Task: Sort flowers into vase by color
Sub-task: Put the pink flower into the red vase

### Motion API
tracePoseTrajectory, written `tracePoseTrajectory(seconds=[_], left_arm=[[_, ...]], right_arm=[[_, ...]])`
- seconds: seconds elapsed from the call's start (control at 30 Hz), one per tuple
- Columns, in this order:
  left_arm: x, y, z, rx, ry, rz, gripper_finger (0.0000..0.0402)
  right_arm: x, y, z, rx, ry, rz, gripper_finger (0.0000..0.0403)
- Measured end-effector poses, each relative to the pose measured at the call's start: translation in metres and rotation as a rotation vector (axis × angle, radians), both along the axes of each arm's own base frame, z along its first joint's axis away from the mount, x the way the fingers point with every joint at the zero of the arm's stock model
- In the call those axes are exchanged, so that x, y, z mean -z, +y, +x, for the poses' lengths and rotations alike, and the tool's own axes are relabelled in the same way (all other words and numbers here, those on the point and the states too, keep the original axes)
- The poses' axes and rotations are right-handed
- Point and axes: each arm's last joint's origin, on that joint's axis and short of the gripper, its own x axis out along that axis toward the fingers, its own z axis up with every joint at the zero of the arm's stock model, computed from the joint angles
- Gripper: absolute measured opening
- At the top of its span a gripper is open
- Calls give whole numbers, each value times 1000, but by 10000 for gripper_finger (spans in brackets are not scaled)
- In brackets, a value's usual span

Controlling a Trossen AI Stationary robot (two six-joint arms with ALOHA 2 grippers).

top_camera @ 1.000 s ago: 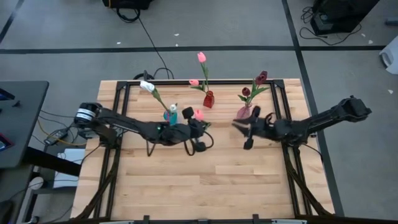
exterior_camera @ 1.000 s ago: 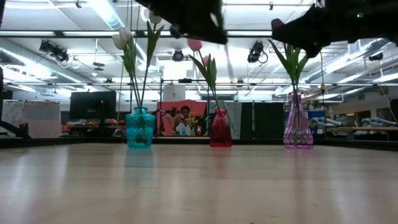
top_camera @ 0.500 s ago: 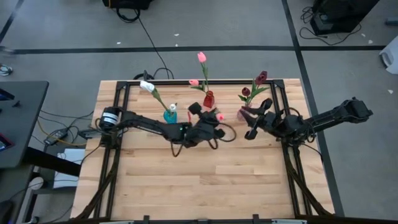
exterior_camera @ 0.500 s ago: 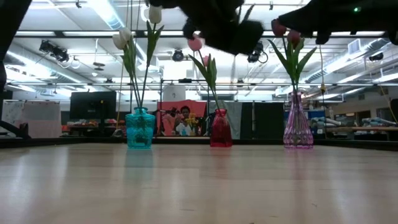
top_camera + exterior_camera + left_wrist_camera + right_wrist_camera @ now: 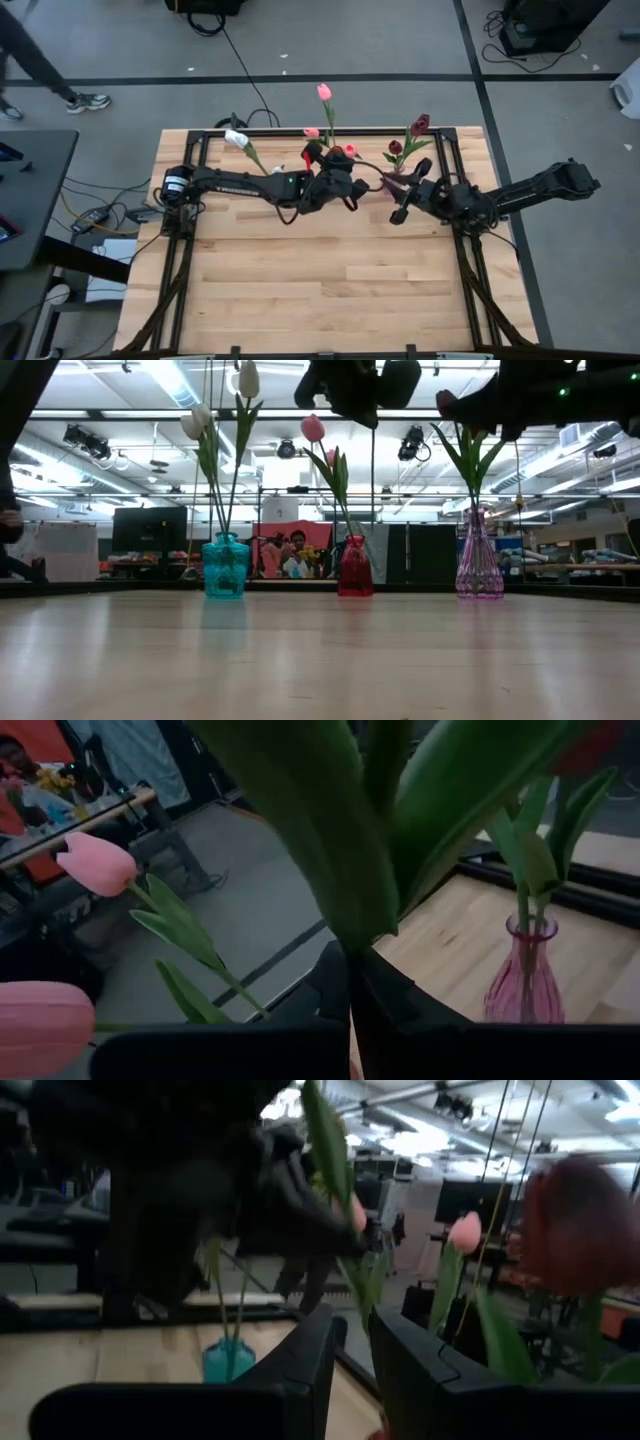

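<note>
High view, flower: pink tulip [image 5: 349,150] clamped in the left gripper [image 5: 340,170], above the red vase [image 5: 335,160].
Left wrist view, stem: pinched between fingers [image 5: 390,1010].
Right gripper [image 5: 400,205]: waiting beside the pink vase [image 5: 480,568]; fingers apart.
Risk: stem misses the narrow neck, tipping the vase.

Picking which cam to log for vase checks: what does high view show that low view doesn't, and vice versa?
Only high: both arms whole, the left claw at the red vase carrying a pink tulip, the right claw by the pink vase, and a person's legs on the floor.

Only low: vase shapes side on, teal vase, red vase, pink vase, plus the room behind.

Both: white tulips, pink tulips and maroon tulips.
</note>
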Motion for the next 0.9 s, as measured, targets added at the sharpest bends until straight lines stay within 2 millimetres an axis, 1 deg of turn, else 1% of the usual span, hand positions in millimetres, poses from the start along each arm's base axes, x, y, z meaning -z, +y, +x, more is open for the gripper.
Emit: tracePoseTrajectory(seconds=[0.1,0.23,0.37,0.43,0.63,0.9], left_arm=[[-3,1,0,-2,-5,-6,4],[-13,1,0,-11,-37,-18,4],[-8,1,-3,-50,-24,-43,3],[-9,2,-4,-64,-45,-48,3],[-6,7,-3,-133,-39,-13,3],[-4,22,-4,-143,-52,-54,3]], right_arm=[[5,-1,3,-8,23,22,83],[10,-2,7,2,51,38,82],[15,-4,10,10,69,54,82],[17,-5,11,9,80,54,82],[18,-5,13,-46,89,46,82],[19,-8,14,-53,95,36,82]])
